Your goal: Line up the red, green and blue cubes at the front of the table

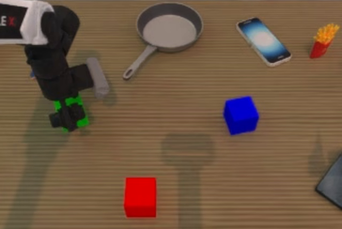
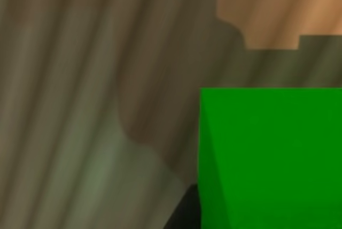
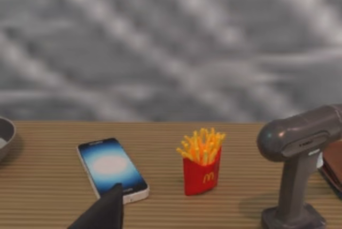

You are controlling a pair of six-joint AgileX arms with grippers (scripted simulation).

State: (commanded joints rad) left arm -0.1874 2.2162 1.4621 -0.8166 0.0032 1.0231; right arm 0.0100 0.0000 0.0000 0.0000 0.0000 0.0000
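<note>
Our left gripper (image 1: 68,115) is at the left side of the table (image 1: 176,84), and it is closed around the green cube (image 1: 68,105); the green shows on both sides of the dark fingers, and in the left wrist view the cube (image 2: 270,157) fills the near corner. The red cube (image 1: 140,197) sits at the front, to the right of this gripper and closer to the front edge. The blue cube (image 1: 241,114) is further right, near the middle depth. So the carried cube must travel forward and right to stand beside the red one. Our right arm is parked at the right edge; its fingers we cannot tell.
</note>
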